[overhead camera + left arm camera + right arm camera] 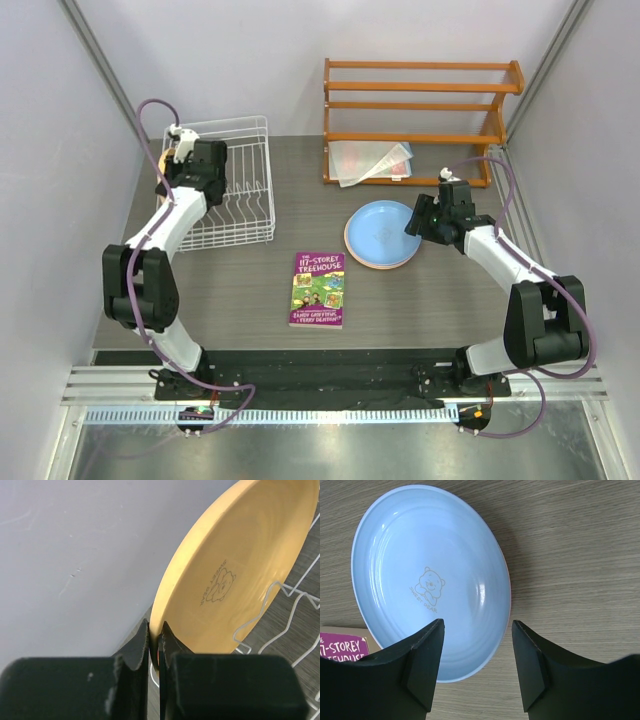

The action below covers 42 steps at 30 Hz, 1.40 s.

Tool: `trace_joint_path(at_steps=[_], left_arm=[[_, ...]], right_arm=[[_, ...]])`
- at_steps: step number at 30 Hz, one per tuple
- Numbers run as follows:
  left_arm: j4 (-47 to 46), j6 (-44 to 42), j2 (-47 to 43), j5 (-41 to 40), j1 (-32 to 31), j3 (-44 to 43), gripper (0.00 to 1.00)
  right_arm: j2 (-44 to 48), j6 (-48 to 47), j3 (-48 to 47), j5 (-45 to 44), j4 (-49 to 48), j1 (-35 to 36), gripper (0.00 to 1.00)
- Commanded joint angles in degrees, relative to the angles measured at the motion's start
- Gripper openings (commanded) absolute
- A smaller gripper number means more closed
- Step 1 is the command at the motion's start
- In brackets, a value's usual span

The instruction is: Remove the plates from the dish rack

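Observation:
The white wire dish rack (240,190) stands at the back left. In its far left corner a yellow-orange plate (235,570) stands on edge between the prongs, only a sliver of it (165,158) showing from above. My left gripper (156,632) is shut on that plate's rim; in the top view it (178,160) sits over the rack's left side. A light blue plate (430,575) lies flat on the table at centre right, stacked on a pink plate whose rim (385,266) peeks out. Just above the blue plate's right edge my right gripper (477,630) hangs open and empty.
A purple book (318,289) lies in the middle of the table, near the blue plate's left side. An orange wooden slatted shelf (420,105) stands at the back right with a clear plastic item (370,160) under it. Grey walls close in the left and right sides.

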State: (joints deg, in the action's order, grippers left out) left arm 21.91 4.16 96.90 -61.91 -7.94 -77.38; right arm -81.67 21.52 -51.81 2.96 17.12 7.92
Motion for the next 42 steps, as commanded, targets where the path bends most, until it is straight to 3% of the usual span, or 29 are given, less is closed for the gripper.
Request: trace_joint_path(at_steps=[1,10,16,18,22,24,26,30,31,34,42], left_arm=[[-8.0,-3.2,-0.8,-7.8,-1.8,-0.1,0.0],[-8.0,-5.5,-4.2,-10.9,-2.4,-0.7,0.0],[-5.5,-5.6,-8.4,-8.6,-2.5,-2.3,0.0],[-2.0,-1.9,-9.2,-6.6,-3.0,-4.3,0.0],[-0.3,-0.7,-11.1,-3.8,-7.2,-4.5,0.0],[1.3,0.4,-12.3,4.4,-9.0,-4.7,0.02],[2.2,2.9,-13.1,7.8,-12.3,-5.1,0.02],[6.1,10.7,-13.3,26.1,-14.9,-6.5,0.01],[6.1,12.9,-13.3,35.1,-15.1,-6.6,0.01],[5.2,18.9,-13.1,45.4,-15.8,-6.5,0.0],[-3.1,29.1,-12.9,60.5,-17.7,-1.3,0.0]], right_arm=[[-0.5,0.0,0.0,1.3,-2.5,0.1,0.62],[0.4,-0.2,-0.2,1.5,-2.4,0.2,0.62],[1.7,-0.1,-0.1,1.3,-2.2,0.1,0.62],[2.4,0.0,-0.2,1.2,-1.9,0.1,0.62],[4.0,-0.9,-0.8,1.4,-1.5,0.2,0.63],[4.8,-1.3,-1.1,2.4,-1.6,0.2,0.63],[5.1,-1.0,-2.1,4.0,-1.7,0.2,0.63],[5.8,0.7,-2.5,7.9,-4.0,1.0,0.63],[5.8,1.2,-2.7,9.7,-4.7,1.3,0.63],[5.5,2.9,-3.2,13.0,-7.3,2.6,0.63],[3.2,8.9,-4.5,18.0,-16.5,6.6,0.63]])
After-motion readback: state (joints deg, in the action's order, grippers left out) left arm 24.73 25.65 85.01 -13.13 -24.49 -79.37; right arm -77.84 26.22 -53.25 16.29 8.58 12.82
